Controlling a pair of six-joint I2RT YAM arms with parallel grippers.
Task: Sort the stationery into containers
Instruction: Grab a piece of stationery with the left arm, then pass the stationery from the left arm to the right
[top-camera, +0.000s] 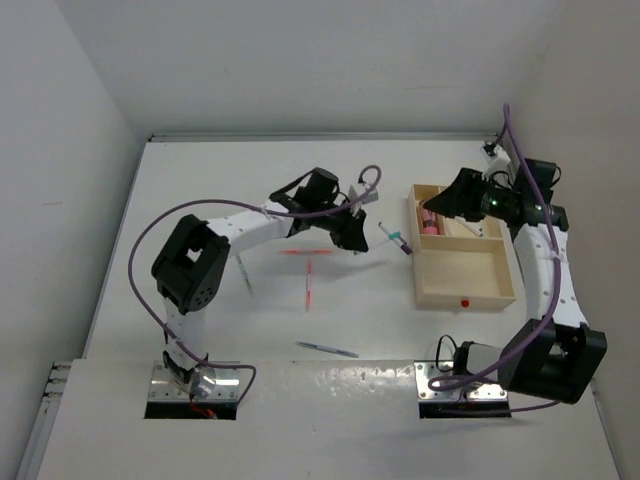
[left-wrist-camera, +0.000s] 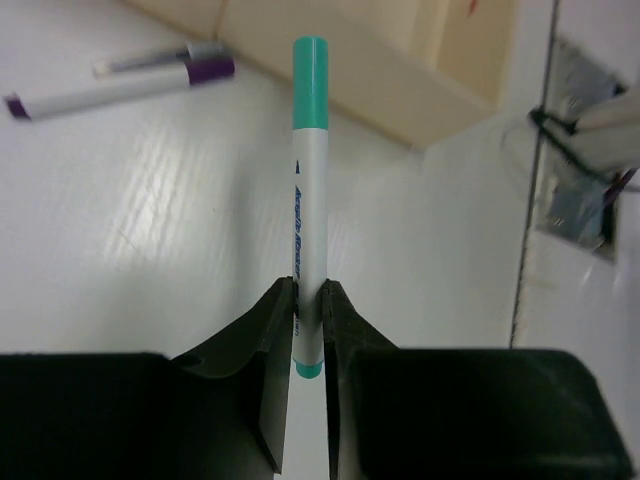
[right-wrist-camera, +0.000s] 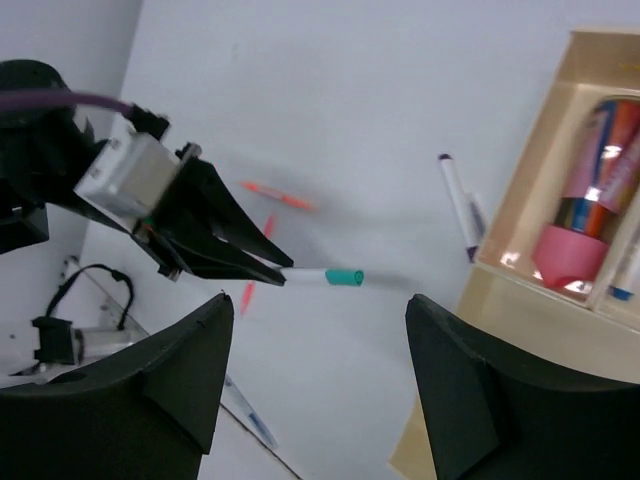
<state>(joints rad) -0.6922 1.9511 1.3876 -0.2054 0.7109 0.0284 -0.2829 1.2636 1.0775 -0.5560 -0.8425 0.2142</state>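
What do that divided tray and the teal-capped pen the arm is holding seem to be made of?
The tray looks like pale bare wood, perhaps plywood: matte, light tan, thin flat walls. The teal-capped pen looks like smooth plastic: slightly glossy white barrel with printed lettering, solid-coloured cap. Judged by look only.

Orange pens (right-wrist-camera: 280, 196) blurred in right wrist view — tray (right-wrist-camera: 548, 110) cut off by frame edge.

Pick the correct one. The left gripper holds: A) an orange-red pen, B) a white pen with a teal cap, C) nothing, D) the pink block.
B: the left gripper is closed on the white pen with a teal cap, pinching it near its lower end.
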